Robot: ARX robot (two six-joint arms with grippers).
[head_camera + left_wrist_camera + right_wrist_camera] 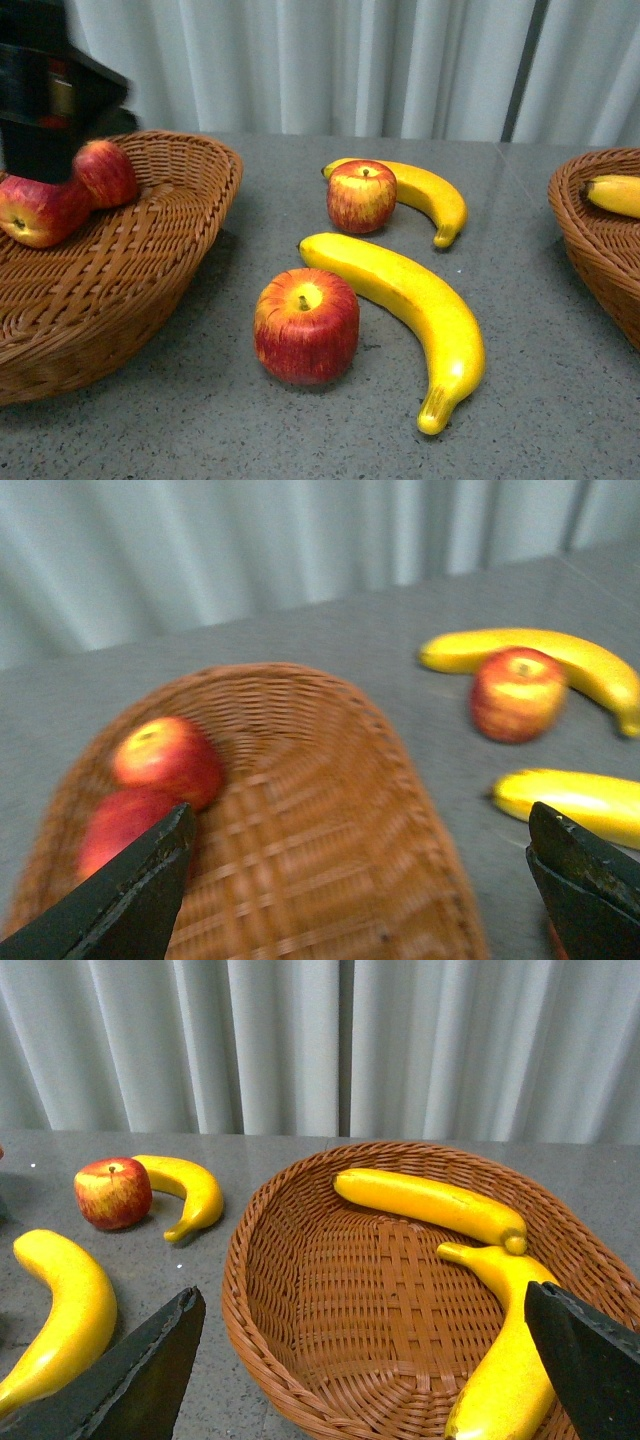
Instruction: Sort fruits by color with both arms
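Wicker, brown and tightly woven, makes up both baskets. The left basket [150,290] holds two red apples [105,172], touching each other, and the left arm [50,90] hangs over them. In the blurred left wrist view, the left end effector [360,820] is spread wide with nothing between its fingers. The right basket [300,1360] holds two bananas [430,1200], and the right end effector [362,1300] above it is likewise wide and empty. On the grey bench [540,400] between the baskets lie four unsorted fruits. A near apple [306,325] sits just beside a near banana [410,305], and a far apple [361,195] is tucked against the curve of a far banana [425,190].

The sort looks about half done, with both arms between a drop and the next pick. The next move likely calls for the left arm to swing out to the near apple and close on its round sides from above. The right arm would reach for the near banana and grip across its thick middle. These two fruits lie close together, so the arms risk crowding each other.
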